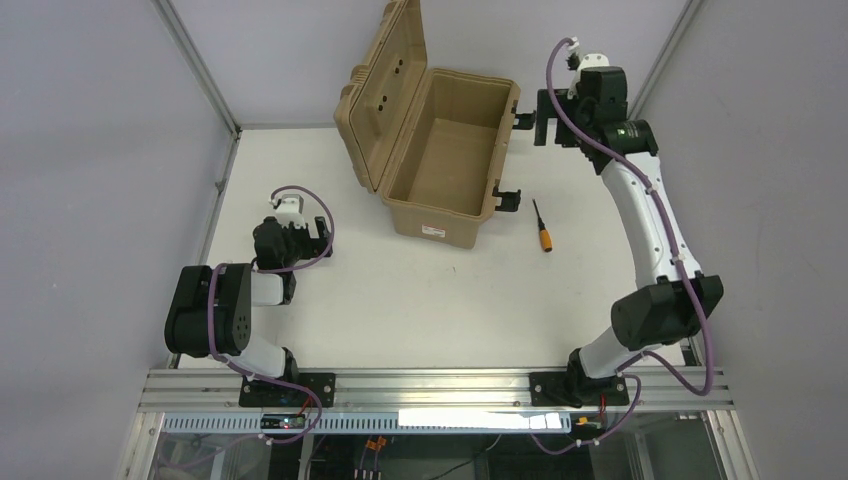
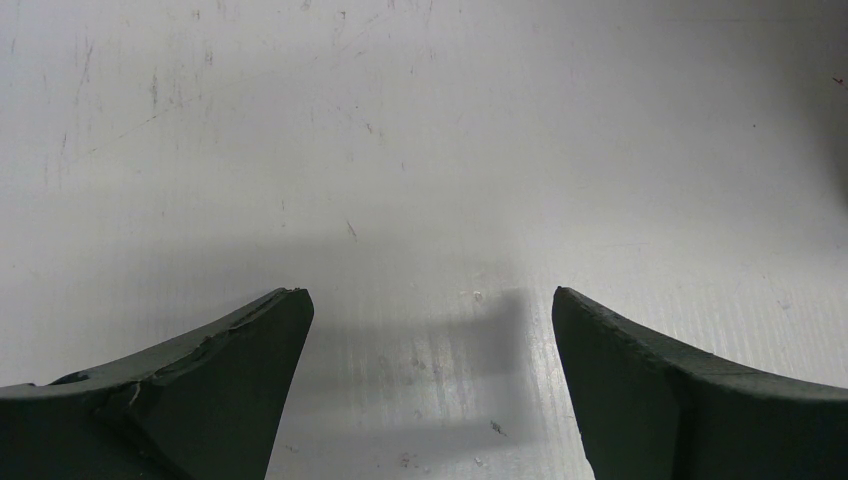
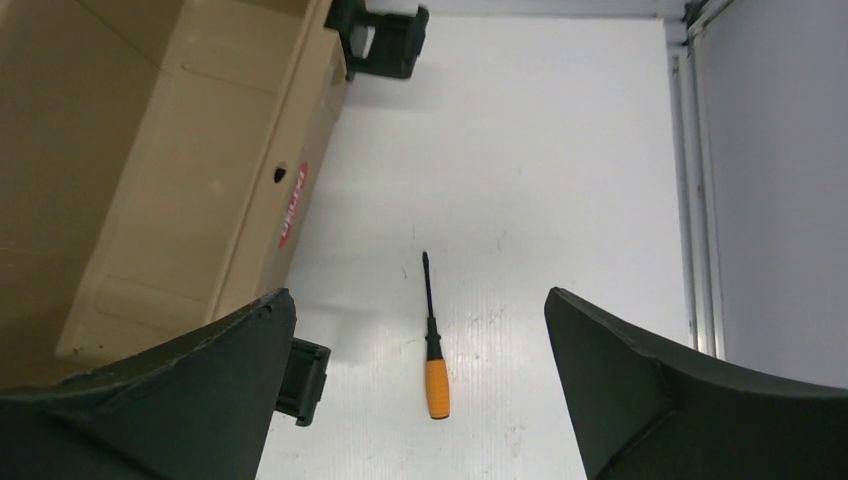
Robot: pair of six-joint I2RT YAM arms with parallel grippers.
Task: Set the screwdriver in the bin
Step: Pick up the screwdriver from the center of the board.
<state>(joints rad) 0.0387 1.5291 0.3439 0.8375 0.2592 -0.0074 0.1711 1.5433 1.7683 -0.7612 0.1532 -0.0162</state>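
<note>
The screwdriver lies flat on the white surface, just right of the bin, whose lid stands open (so nothing blocks the drop). The step in hand is the reach, and nothing is grasped yet. The right gripper hangs high above the tool, spread wide and holding nothing. The left gripper is likewise wide and bare, low over the surface, well apart from the tool. Next, I judge, the right arm must descend and close across the orange handle.

Orange-handled screwdriver lies flat just right of open tan bin
</note>
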